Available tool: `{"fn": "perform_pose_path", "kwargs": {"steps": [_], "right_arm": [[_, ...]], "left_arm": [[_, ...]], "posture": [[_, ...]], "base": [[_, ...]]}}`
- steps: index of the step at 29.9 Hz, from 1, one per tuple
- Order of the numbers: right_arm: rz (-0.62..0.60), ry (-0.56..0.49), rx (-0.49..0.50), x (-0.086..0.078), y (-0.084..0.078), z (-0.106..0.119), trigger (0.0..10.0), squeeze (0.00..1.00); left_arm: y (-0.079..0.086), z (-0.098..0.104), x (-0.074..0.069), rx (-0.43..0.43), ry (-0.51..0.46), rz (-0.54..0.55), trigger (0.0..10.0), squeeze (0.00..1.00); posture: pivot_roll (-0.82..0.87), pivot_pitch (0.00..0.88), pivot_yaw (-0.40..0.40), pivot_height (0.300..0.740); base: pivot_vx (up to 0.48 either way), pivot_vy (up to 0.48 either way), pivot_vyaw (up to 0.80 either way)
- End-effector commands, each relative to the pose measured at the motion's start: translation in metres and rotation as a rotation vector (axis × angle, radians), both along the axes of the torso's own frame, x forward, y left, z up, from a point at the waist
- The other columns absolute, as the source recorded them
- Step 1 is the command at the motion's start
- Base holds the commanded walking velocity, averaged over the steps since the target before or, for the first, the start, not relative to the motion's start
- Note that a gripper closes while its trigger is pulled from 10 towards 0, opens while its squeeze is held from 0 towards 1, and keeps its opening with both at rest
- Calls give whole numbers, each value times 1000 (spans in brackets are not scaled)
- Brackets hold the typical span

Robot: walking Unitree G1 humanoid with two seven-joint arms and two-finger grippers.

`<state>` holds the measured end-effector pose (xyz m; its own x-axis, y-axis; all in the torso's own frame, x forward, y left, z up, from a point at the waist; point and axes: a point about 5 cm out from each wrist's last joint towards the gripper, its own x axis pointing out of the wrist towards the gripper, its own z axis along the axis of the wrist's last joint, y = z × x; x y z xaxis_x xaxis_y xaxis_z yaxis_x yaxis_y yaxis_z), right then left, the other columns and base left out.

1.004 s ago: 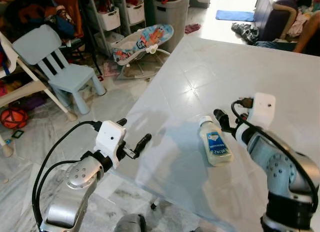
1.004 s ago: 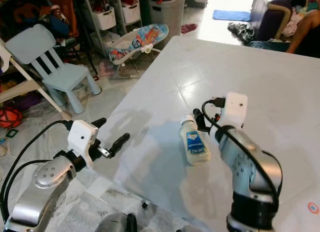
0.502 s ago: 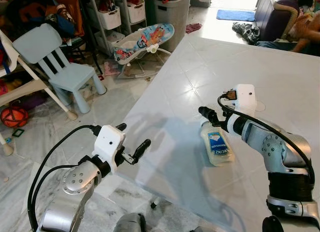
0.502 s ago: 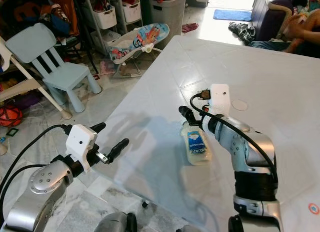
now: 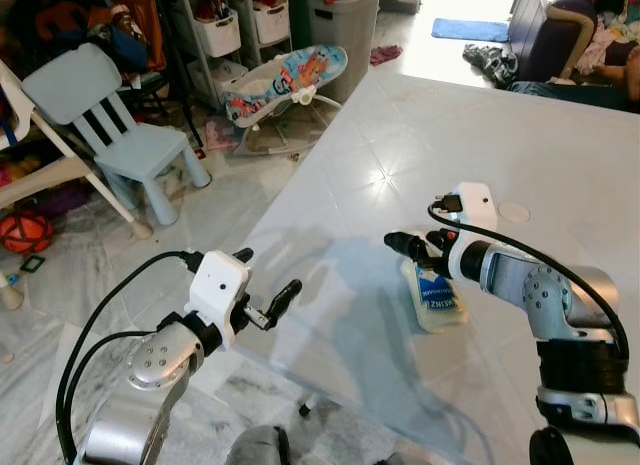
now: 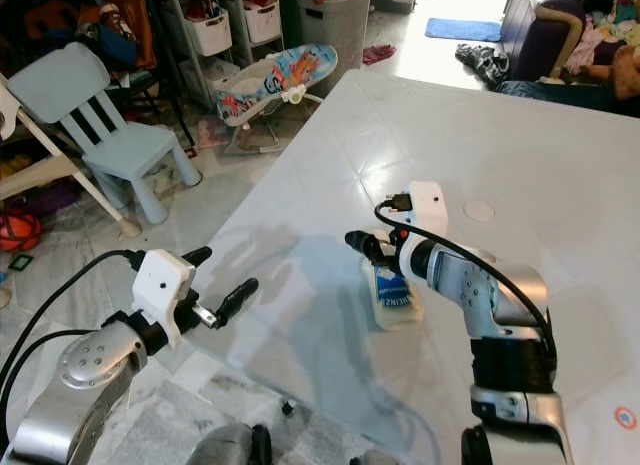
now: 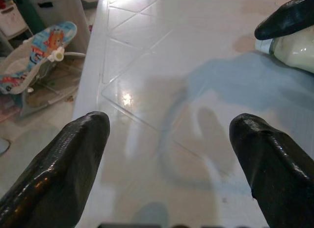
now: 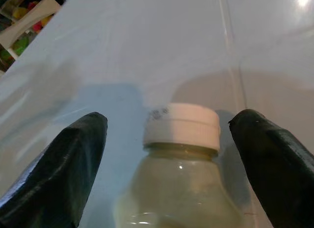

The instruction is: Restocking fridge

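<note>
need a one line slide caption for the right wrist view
Open right gripper straddles the white cap of a pale bottle lying on the glossy table.

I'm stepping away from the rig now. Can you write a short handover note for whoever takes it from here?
Right tool: open, fingers either side of the bottle's white cap, not closed on it.
Left tool: open, holding nothing, at the table's near edge.
Bottle: lies on its side on the white table.
Done: right tool lined up on the bottle.
Left: grasp, lift, carry to the fridge.
</note>
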<state>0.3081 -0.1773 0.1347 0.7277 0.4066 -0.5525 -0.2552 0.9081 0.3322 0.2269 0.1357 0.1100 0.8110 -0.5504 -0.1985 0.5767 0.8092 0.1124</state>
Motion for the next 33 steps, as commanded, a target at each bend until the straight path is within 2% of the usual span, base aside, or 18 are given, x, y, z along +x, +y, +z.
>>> {"fn": "perform_pose_path", "kwargs": {"steps": [1, 2, 3, 5, 14, 21, 30, 33], "right_arm": [[-5, 11, 34, 3, 2, 3, 4863, 0], [-12, 26, 54, 5, 1, 2, 2118, 0], [-14, 31, 60, 6, 0, 1, 275, 0], [-19, 39, 66, 7, -1, -1, 0, 0], [-71, 111, 128, 6, -6, -10, 0, 0], [-117, 123, 165, 1, -13, -13, 0, 0], [-182, 92, 208, -1, -20, -2, 0, 0], [-233, 37, 239, -4, -22, 3, 0, 0]], "left_arm": [[-1, 2, -2, 5, -2, 1, 10000, 0], [-1, 2, -2, 4, 0, -1, 10000, 0], [-1, 1, -2, 4, 1, -2, 10000, 0], [-1, 1, -2, 4, 2, -2, 10000, 0], [-1, 1, -4, 3, 9, -7, 10000, 0], [-2, 1, -4, 1, 12, -12, 10000, 0], [-3, 2, -2, 2, 6, -14, 10000, 0], [-3, 2, -3, -2, 5, -9, 10000, 0]], "posture": [[49, 65, 38, 740], [50, 65, 38, 740], [50, 65, 37, 740], [51, 66, 36, 740], [51, 71, 36, 740], [47, 73, 41, 740], [44, 74, 36, 740], [40, 73, 34, 740]], "base": [[0, 0, 0], [0, 0, 0], [0, 0, 0], [0, 0, 0], [0, 0, 0], [0, 0, 0], [0, 0, 0], [0, 0, 0]]}}
